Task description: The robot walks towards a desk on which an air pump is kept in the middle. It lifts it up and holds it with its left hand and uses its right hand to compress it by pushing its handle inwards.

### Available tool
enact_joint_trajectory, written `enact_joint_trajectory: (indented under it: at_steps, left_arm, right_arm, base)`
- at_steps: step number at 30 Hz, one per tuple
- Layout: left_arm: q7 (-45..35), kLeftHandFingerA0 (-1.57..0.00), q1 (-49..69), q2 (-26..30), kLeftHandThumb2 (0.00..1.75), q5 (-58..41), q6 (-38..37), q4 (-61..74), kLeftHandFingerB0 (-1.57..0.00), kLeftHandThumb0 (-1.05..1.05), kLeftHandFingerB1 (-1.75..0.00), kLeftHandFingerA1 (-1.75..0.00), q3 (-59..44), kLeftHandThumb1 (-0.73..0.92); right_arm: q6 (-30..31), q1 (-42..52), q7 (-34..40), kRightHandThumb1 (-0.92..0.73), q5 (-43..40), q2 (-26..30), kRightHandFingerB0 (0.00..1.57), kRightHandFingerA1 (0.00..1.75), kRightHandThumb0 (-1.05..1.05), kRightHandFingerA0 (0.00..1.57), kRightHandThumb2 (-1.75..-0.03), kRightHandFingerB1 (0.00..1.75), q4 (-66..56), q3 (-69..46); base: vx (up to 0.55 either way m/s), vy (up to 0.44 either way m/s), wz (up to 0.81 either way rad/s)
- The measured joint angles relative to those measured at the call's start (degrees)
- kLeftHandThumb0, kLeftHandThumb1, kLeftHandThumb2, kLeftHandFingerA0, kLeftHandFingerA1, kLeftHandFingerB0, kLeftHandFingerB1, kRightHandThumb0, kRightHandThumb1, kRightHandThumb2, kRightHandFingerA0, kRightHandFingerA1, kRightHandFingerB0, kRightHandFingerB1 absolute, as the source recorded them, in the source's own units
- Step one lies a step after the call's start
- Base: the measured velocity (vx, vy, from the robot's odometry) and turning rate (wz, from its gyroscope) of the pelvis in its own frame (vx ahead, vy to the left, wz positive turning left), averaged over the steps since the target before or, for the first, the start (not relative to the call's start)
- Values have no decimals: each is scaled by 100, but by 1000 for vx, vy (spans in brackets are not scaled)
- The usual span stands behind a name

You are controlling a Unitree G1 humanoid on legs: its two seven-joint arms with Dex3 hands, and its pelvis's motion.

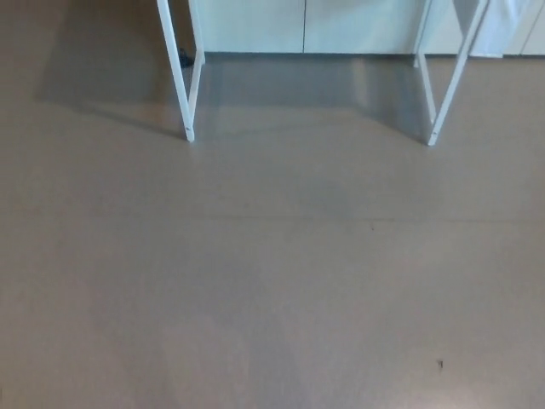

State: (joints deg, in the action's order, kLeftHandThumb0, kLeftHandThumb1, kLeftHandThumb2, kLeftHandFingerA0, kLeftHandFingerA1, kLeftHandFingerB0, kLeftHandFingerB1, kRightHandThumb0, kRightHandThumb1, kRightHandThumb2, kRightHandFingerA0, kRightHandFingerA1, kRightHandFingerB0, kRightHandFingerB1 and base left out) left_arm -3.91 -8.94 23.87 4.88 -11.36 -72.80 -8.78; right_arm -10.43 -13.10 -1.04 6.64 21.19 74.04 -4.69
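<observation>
Presently, the head view is showing only the lower part of the desk: two pairs of white desk legs, the left desk legs [180,77] and the right desk legs [447,77], are standing on a brown floor [272,281]. White cabinet fronts [302,25] are running along the wall behind them. The desk top and the air pump are lying outside the frame. Neither hand is appearing, so their finger positions cannot be reported. A small dark speck [439,365] is sitting on the floor.
</observation>
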Motion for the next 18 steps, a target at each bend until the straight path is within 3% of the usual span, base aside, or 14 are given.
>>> enact_joint_trajectory:
  at_steps: [6,7,8,9,18]
  left_arm:
    - [14,-51,44,-2,65,22,0,-31,-39,-61,-33,-36,83,79]
    - [16,-50,48,-2,69,34,0,-32,-36,-65,-36,-40,107,70]
    - [24,-50,55,-2,69,46,1,-31,-36,-65,-36,-40,123,70]
    - [30,-46,58,-3,65,46,1,-32,-36,-60,-32,-35,119,80]
    - [52,-46,44,31,64,45,-19,-9,-34,-61,-32,-35,113,79]
  right_arm:
    - [-2,-12,1,-81,4,10,37,44,-62,46,-64,36,7,3]
    - [-2,-11,1,-81,5,10,36,43,-62,45,-64,36,9,4]
    - [-2,-3,1,-81,6,11,36,43,-62,45,-64,36,11,7]
    - [-2,12,0,-81,8,9,37,43,-62,45,-64,36,16,10]
    - [-21,0,-4,-81,8,-12,37,43,-62,46,-64,35,13,14]
  base:
    - [335,-68,-4]
    - [362,-4,-22]
    - [385,78,-19]
    - [371,88,-14]
    - [507,145,-15]
